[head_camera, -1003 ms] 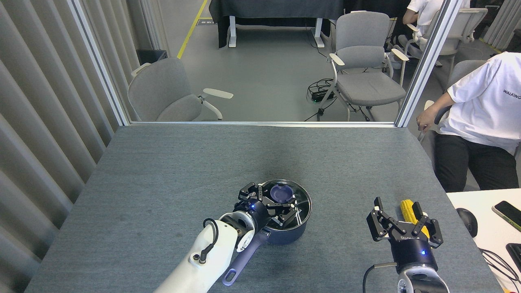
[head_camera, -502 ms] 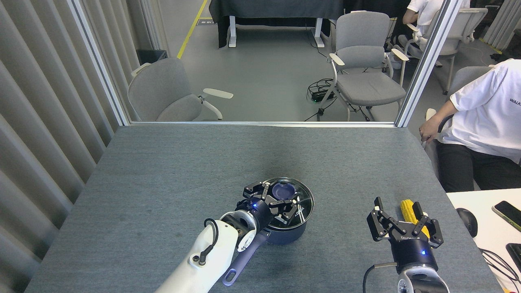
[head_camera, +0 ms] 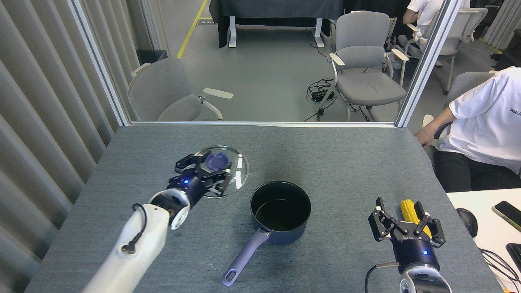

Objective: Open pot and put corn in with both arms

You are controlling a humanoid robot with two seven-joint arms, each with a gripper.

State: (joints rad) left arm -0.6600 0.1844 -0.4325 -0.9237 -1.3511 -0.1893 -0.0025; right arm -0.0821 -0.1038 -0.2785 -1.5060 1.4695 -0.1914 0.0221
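Gripping the yellow kernelled corn cob (head_camera: pixel 410 215) at its middle should serve you: it looks stiff, light and bumpy. It lies below the spread fingers of your right hand (head_camera: pixel 403 219), at 3 o'clock from the empty navy saucepan (head_camera: pixel 280 211). Your left hand (head_camera: pixel 205 173) is clamped on the round glass lid (head_camera: pixel 235 173), held off the grey surface (head_camera: pixel 163 150).

The white T-shirt (head_camera: pixel 488 118) of the person at far right read "WAL", cut off; the right gripper (head_camera: pixel 405 224) bore unreadable lettering.
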